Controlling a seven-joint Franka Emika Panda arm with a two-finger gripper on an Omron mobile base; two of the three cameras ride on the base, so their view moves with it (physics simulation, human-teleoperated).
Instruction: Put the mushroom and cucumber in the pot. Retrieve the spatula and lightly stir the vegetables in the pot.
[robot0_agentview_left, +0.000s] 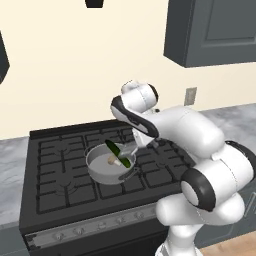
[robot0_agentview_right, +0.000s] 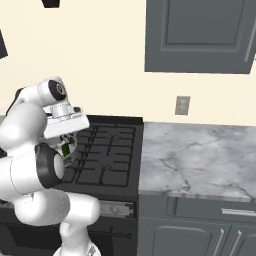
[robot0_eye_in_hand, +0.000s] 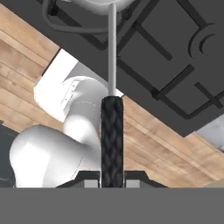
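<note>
Open stove top (robot0_agentview_left: 60, 165) left of and in front of the pot (robot0_agentview_left: 100, 170). Cucumber (robot0_agentview_left: 117, 153) and mushroom (robot0_agentview_left: 113, 160) crowding the pot's middle and right. Arm close over its right rim. Wide bare counter (robot0_agentview_right: 195, 155) right of the stove; cabinet (robot0_agentview_right: 200, 35) overhead.

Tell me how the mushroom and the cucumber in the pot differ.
Colour: the mushroom is beige-tan, the cucumber dark green.
Shape: the mushroom is a small rounded lump, the cucumber a long slim cylinder.
Size: the cucumber spans much of the pot, while the mushroom takes up a small spot near its middle.
Both lie inside the grey pot on the stove.
</note>
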